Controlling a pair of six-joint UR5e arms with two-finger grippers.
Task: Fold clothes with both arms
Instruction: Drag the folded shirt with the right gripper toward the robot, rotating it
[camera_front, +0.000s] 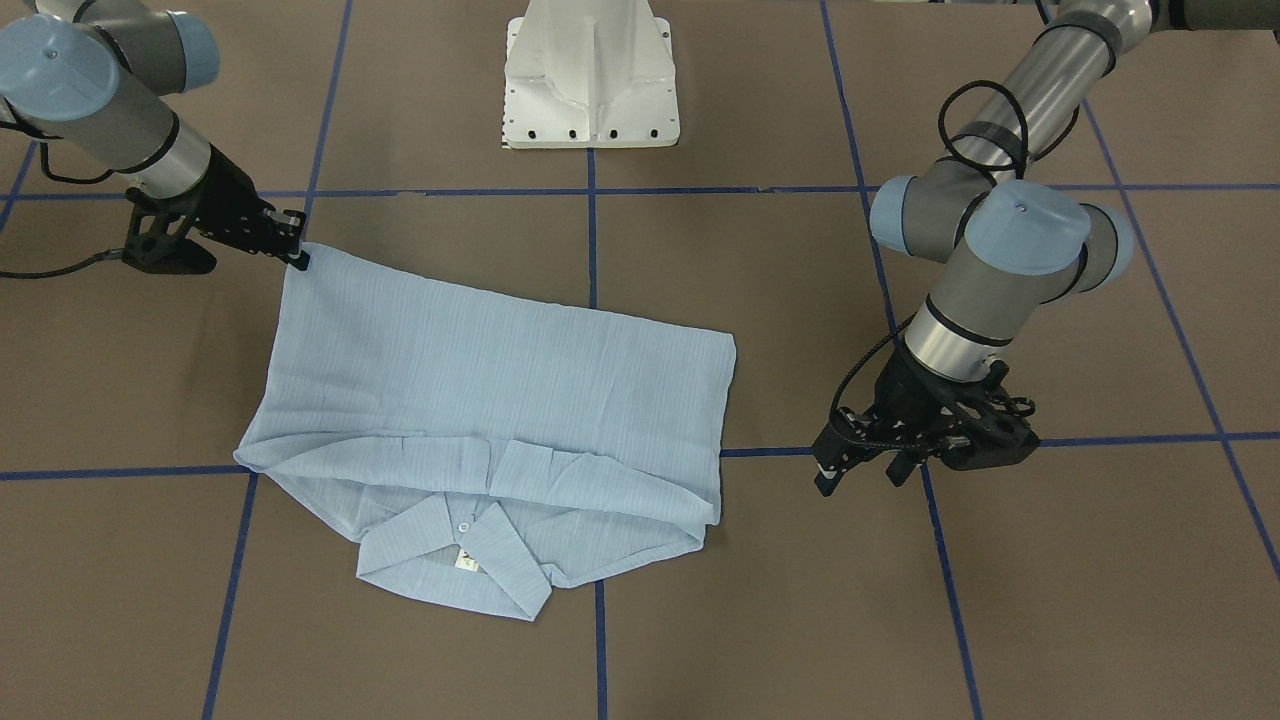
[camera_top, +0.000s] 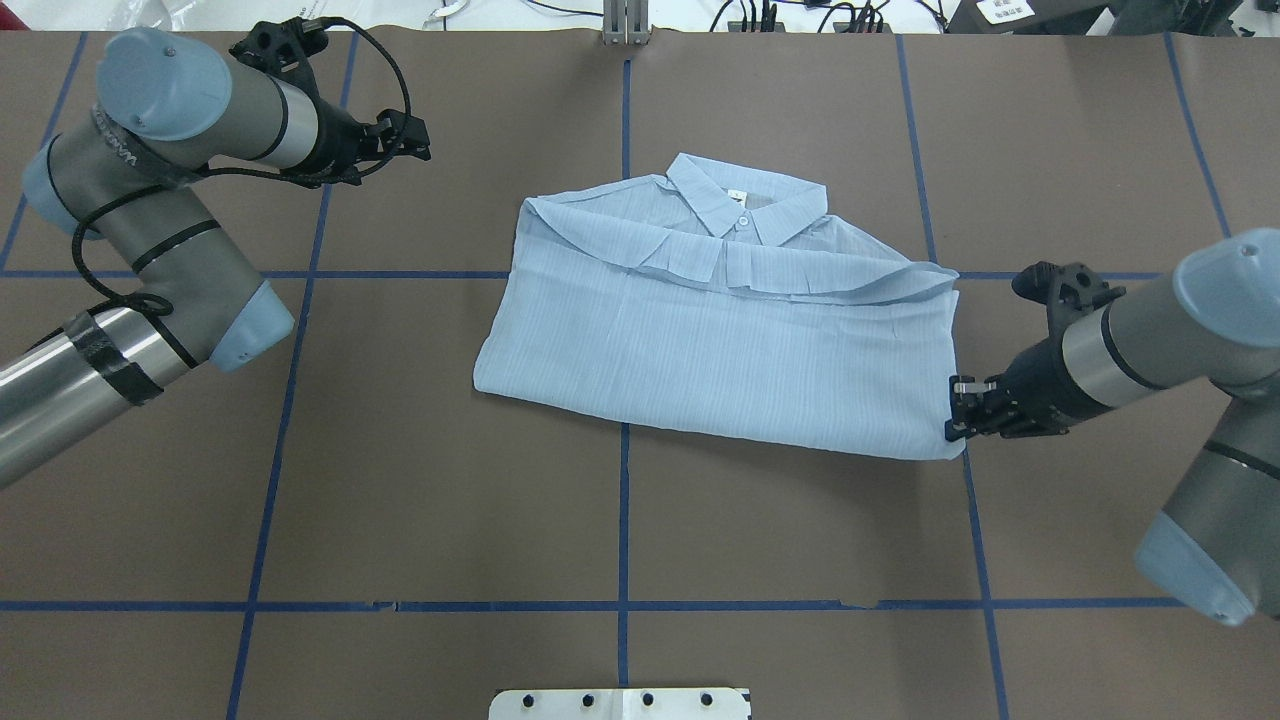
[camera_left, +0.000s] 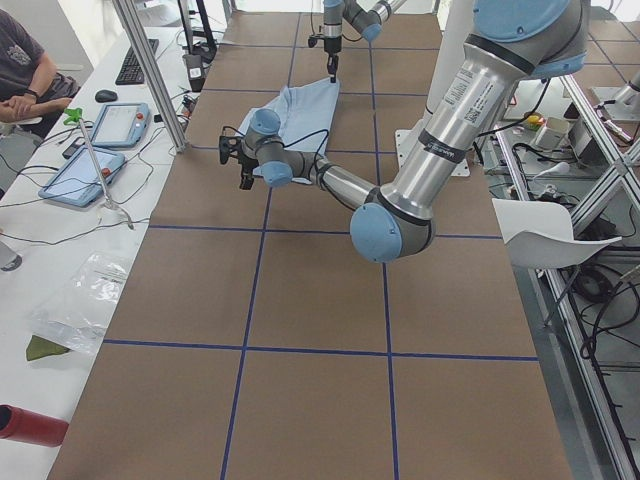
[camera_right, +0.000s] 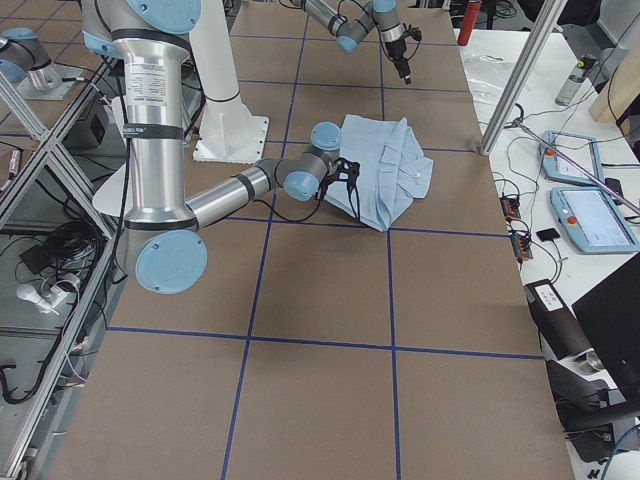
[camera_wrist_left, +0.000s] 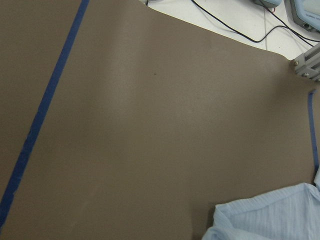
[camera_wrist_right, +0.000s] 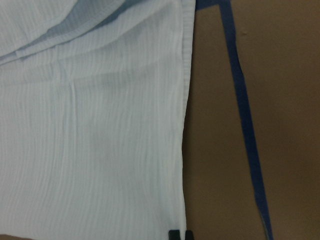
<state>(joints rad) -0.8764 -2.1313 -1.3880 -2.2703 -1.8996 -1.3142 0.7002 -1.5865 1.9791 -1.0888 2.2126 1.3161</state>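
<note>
Near the middle of the brown matted table (camera_top: 400, 450) lies the thin light-blue striped shirt (camera_top: 720, 350), spread flat as a wide rectangle with its pointed collar (camera_top: 745, 200) on the side away from the robot and a folded layer lapping just below it. No sleeve hangs loose, so they seem to be tucked inside already. The black two-finger right gripper (camera_wrist_right: 180, 234) sits low at the shirt's corner nearest the robot on its right side. In its wrist view the fingertips are drawn close together on the hem, so it appears to be pinching that corner, most likely to drag it and turn the whole shirt on the table for the next fold. The black two-finger left gripper (camera_front: 862, 478) hangs above bare table beyond the shirt's far left corner, near the cloth but not touching it. Its fingers are spread with nothing between them, which reads as being ready to come down on a matching corner so both arms can raise one edge evenly. By that reading the fold is partly done, with a crosswise fold yet to make. Counting: one shirt, with one collar, one small white button (camera_top: 743, 220) showing at the neck and one white neck label (camera_front: 466, 560); two grey jointed arms, each with one gripper; one white pedestal base (camera_front: 590, 75); and a grid of blue tape lines (camera_top: 622, 520) on the mat.
</note>
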